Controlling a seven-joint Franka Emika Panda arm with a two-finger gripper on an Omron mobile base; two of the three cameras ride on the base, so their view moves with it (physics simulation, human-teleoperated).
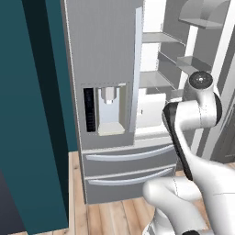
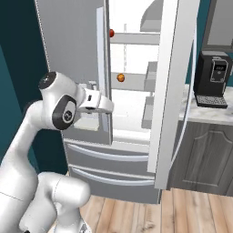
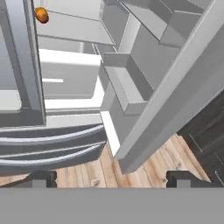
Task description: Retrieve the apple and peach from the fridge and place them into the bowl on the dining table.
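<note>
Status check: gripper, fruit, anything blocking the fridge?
Gripper open, empty. Peach and apple on fridge shelves. Right door open, left door shut.

The fridge (image 1: 105, 55) stands tall and grey, its left door shut and carrying a water dispenser panel (image 1: 104, 110) with a dark strip along its left side. A long pale handle (image 1: 137, 69) runs down that door's right edge. To the right the white interior lies open, with shelves (image 1: 156, 39) stacked inside. Two lower drawers (image 1: 128, 167) sit beneath, above a wooden floor (image 1: 114, 213). A teal wall (image 1: 27, 114) rises on the left.
</note>
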